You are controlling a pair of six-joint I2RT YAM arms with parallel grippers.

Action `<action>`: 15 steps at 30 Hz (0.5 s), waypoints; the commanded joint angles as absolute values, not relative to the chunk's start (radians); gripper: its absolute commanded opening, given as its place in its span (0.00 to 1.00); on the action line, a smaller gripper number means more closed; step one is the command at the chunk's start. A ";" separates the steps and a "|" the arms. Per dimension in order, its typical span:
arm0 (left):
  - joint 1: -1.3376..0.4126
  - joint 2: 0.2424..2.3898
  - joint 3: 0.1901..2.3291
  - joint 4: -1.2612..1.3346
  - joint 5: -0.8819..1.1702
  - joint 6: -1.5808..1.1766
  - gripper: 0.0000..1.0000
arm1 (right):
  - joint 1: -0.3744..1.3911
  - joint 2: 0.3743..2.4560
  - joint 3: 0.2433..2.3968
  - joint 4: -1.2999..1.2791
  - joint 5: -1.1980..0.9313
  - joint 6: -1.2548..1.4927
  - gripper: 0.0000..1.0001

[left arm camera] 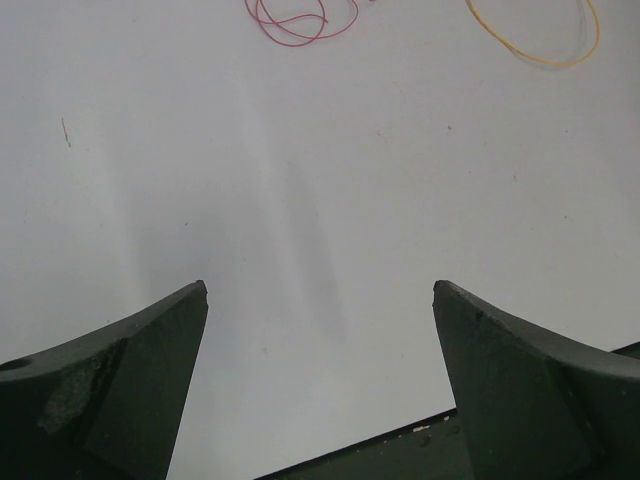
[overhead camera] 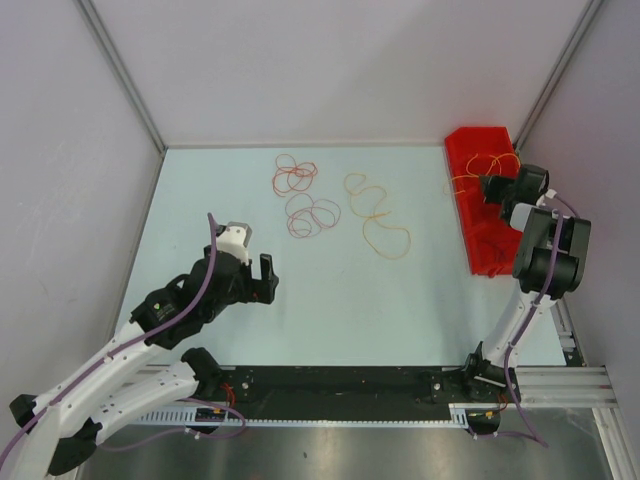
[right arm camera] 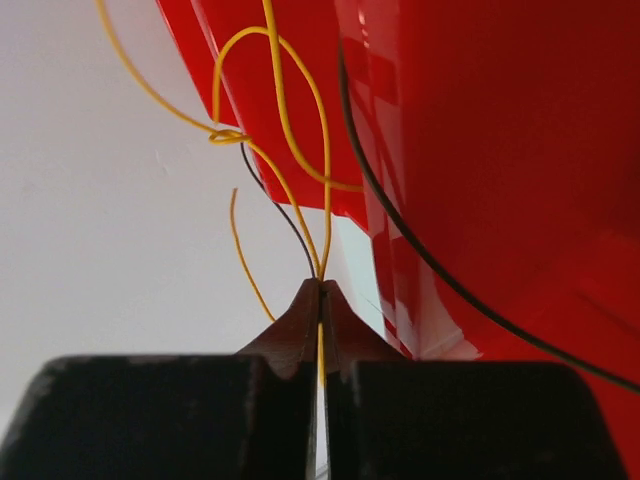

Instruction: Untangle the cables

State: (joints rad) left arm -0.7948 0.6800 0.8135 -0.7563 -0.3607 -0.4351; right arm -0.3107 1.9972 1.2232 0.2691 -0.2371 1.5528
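Note:
Three loose cable bundles lie on the far table: red cables [overhead camera: 295, 176], pinkish-brown cables [overhead camera: 312, 215] and orange-yellow cables [overhead camera: 377, 216]. My right gripper [overhead camera: 490, 187] hangs over the red bin [overhead camera: 487, 215], shut on a yellow cable [right arm camera: 270, 100] and a thin dark cable [right arm camera: 285, 215] that rise in knotted loops from its tips [right arm camera: 322, 285]. My left gripper [overhead camera: 266, 281] stands open over bare table, well short of the bundles. In the left wrist view its jaws [left arm camera: 320, 290] are wide apart with nothing between them; red cable [left arm camera: 300, 25] and yellow cable [left arm camera: 540, 50] show at the top.
The red bin stands along the right edge, beside the grey side wall [overhead camera: 590, 120]. A second dark cable [right arm camera: 430, 260] runs across the bin's red wall [right arm camera: 500, 120]. A black rail [overhead camera: 340, 385] crosses the near edge between the arm bases.

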 commanded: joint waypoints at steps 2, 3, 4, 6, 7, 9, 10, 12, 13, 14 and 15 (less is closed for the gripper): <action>-0.779 0.681 0.811 -0.726 -0.362 -0.417 1.00 | -0.322 2.037 1.250 0.356 -0.261 1.611 0.00; -0.776 0.684 0.811 -0.727 -0.362 -0.417 1.00 | -0.322 2.042 1.265 0.356 -0.264 1.609 0.00; -0.775 0.684 0.811 -0.727 -0.361 -0.417 1.00 | -0.322 2.046 1.267 0.360 -0.267 1.611 0.00; -0.770 0.684 0.811 -0.726 -0.360 -0.417 1.00 | -0.327 2.049 1.267 0.377 -0.271 1.614 0.00; -0.770 0.686 0.811 -0.726 -0.360 -0.417 1.00 | -0.328 2.052 1.267 0.383 -0.278 1.614 0.01; -0.769 0.684 0.811 -0.724 -0.360 -0.417 1.00 | -0.334 2.051 1.267 0.403 -0.298 1.618 0.16; -0.769 0.683 0.811 -0.726 -0.360 -0.417 1.00 | -0.337 2.048 1.269 0.406 -0.302 1.617 0.19; -0.767 0.684 0.811 -0.726 -0.360 -0.417 1.00 | -0.339 2.030 1.267 0.411 -0.316 1.614 0.30; -0.767 0.683 0.811 -0.726 -0.360 -0.417 1.00 | -0.339 2.019 1.269 0.410 -0.319 1.612 0.33; -0.767 0.683 0.811 -0.726 -0.360 -0.417 1.00 | -0.339 1.990 1.267 0.400 -0.319 1.608 0.37; -0.765 0.684 0.811 -0.726 -0.360 -0.417 1.00 | -0.341 1.974 1.269 0.394 -0.319 1.600 0.44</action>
